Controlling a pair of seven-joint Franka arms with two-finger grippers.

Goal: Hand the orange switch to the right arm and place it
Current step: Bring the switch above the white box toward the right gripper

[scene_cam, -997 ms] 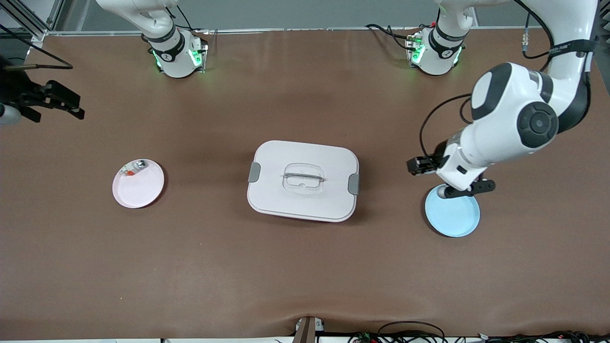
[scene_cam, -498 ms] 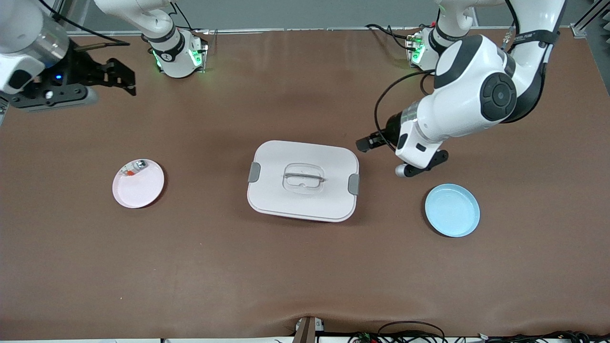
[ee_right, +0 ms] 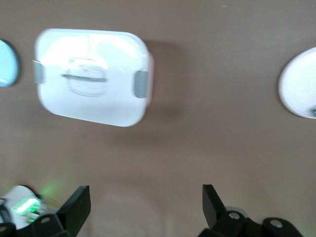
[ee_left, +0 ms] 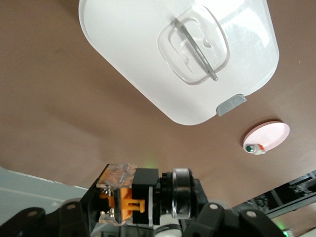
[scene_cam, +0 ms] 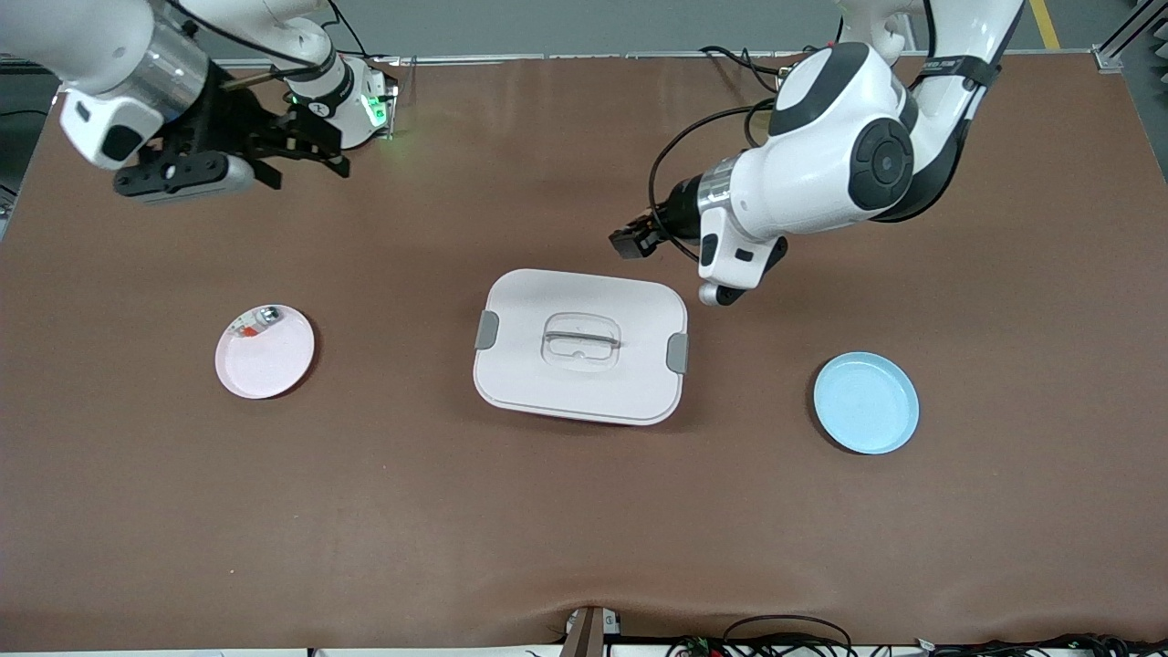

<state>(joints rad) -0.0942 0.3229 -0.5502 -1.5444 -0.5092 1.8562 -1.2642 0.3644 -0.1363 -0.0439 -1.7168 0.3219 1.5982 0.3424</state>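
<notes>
The left gripper [scene_cam: 630, 243] hangs over bare bench [scene_cam: 584, 511] just past the white box [scene_cam: 580, 345], fingers clamped on the switch [ee_left: 143, 195], carried high, likely so the other arm can reach it. The switch lies crosswise between the fingers, long axis level, its round end against one finger. The right gripper [scene_cam: 306, 155], fingers wide, hovers near its own base, probably ready to receive.

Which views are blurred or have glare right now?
Right wrist view: motion-smeared, white box edges soft. Left wrist view: orange switch close-up sharp in the left gripper, box lid bright but clear. Front view: sharp, sheen on the table by the bases.
</notes>
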